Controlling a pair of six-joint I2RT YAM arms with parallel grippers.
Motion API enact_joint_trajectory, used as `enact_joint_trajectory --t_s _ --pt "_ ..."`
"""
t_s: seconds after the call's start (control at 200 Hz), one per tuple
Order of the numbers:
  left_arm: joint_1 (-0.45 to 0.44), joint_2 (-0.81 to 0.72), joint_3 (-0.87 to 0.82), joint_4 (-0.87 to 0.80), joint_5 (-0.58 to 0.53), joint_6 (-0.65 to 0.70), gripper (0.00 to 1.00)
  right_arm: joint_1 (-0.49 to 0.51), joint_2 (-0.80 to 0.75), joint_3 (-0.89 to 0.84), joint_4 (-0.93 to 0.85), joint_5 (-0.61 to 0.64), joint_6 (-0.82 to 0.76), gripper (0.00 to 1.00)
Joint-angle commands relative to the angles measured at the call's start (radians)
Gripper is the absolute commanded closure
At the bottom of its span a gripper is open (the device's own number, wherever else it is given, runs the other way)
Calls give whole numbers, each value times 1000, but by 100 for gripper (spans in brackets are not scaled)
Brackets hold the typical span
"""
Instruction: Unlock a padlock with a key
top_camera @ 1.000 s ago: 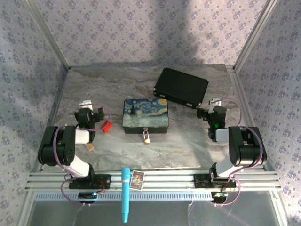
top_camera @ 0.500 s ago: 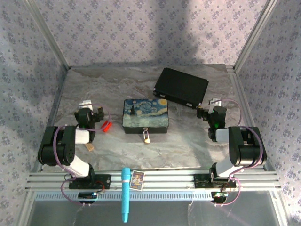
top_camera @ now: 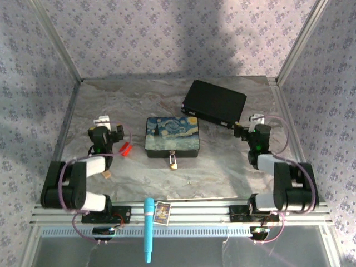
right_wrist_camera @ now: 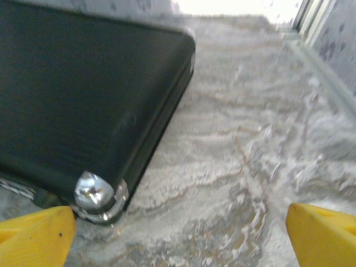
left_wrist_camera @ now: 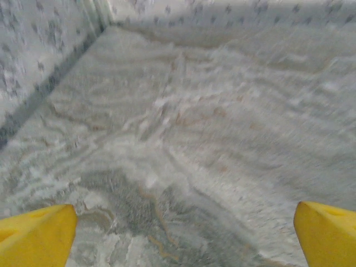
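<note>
Two claws are held spread, with nothing between the fingers. The left claw (top_camera: 102, 122) is kept low over bare worktop (left_wrist_camera: 183, 111) at the left side, and the right claw (top_camera: 254, 120) is pointed at a corner of the black case (right_wrist_camera: 83, 94). The padlock (top_camera: 173, 162) is found at the near face of the painted box (top_camera: 172, 136), its brass body lying on the worktop midway between the arms (seemingly hung from the box's clasp, so it can be reached from either side). A small red object (top_camera: 126, 148) is seen just beside the left claw; whether it carries the key cannot be told. No key is gripped, so the task is judged barely begun. The fingers are probably kept spread for a first pick.
</note>
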Motion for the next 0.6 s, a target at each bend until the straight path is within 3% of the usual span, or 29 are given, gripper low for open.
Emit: enact_joint_trajectory --t_s 0.0,0.16,0.225,0.315,0.405,0.485,0.595 --pt "-8 -144 56 -197 -44 -61 0 7 -153 69 -230 20 64 1" --pt "-6 -325 146 -548 -4 -453 0 -4 -330 202 -620 -19 300 1" --pt "0 -378 156 -653 23 -614 0 -19 -360 226 -701 -113 346 1" --pt "12 -433 143 -682 189 -681 0 -2 -367 256 -786 -258 355 1" --pt "-1 -460 158 -782 293 -777 0 70 -358 277 -887 -279 381 1" --pt "-82 -456 192 -889 343 -810 0 169 -355 277 -965 -239 403 2" --pt "-298 -463 212 -985 261 -847 0 340 -363 256 -1020 -161 462 6"
